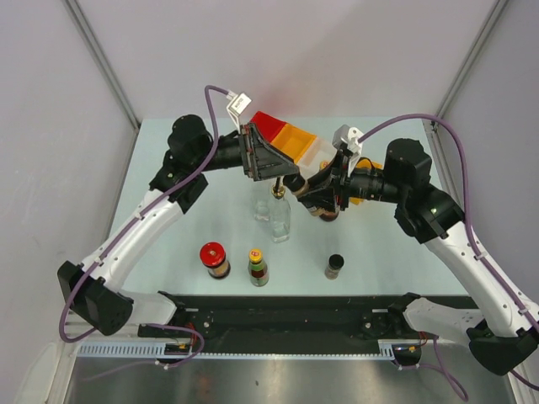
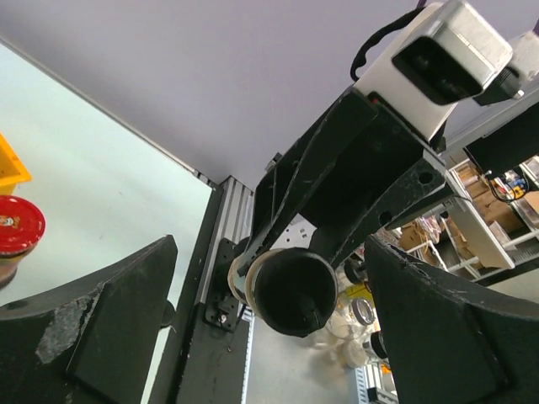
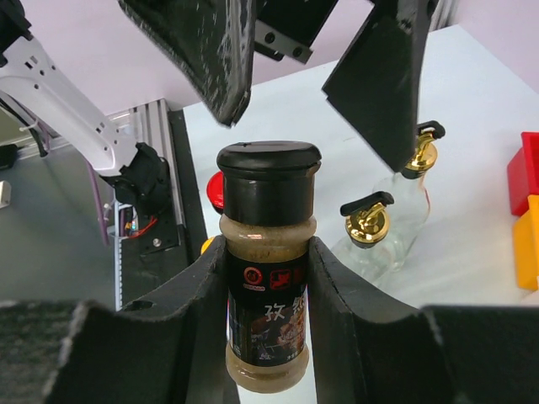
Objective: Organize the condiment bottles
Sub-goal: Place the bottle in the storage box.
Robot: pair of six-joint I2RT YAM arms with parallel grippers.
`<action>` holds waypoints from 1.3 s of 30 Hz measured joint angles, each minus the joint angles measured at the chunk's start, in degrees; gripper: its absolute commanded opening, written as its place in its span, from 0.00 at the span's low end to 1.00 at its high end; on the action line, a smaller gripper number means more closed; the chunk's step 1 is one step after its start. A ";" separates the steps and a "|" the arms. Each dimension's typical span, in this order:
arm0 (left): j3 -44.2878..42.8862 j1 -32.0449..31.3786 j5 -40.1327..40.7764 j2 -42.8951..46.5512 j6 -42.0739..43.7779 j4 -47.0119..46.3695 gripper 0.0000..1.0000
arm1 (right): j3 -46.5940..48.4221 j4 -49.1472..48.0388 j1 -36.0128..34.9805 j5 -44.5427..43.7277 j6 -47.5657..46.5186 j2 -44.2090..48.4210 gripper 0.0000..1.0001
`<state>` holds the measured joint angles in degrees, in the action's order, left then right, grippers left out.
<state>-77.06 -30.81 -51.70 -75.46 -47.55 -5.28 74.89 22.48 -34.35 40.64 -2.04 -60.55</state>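
My right gripper is shut on a black-capped shaker of tan powder, held off the table near the bins. My left gripper is open, its wide jaws facing the shaker's cap without touching it. Its fingers hang just above the cap in the right wrist view. Two clear glass bottles with gold spouts stand mid-table. Near the front stand a red-lidded jar, a green and yellow-capped sauce bottle and a second black-capped shaker.
Red, orange and white bins stand in a row at the back of the table, partly hidden by both wrists. The black rail with the arm bases runs along the near edge.
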 measured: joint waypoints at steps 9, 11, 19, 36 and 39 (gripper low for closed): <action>0.46 -1.05 -0.17 0.17 3.04 6.29 0.96 | 0.00 -0.02 -0.02 -0.83 -1.40 -0.31 0.00; 0.44 -1.29 -0.02 0.17 3.91 7.52 0.93 | 0.00 0.00 -0.07 -0.85 -1.55 -0.72 0.00; -1.20 -3.26 2.40 -0.52 10.08 16.52 0.81 | 0.00 0.79 -0.61 -2.49 -2.36 -2.51 0.00; -6.34 -5.75 11.87 -2.89 18.82 28.55 0.36 | 0.02 5.16 -2.89 -9.35 -4.26 -4.37 0.00; -6.40 -5.99 12.52 -2.91 19.26 28.92 0.27 | 0.02 5.51 -3.06 -10.29 -4.26 -4.37 0.00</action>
<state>-83.46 -36.80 -39.18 -78.37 -28.29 23.64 74.91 27.99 -37.41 30.35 -6.31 -64.93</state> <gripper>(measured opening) 0.489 0.385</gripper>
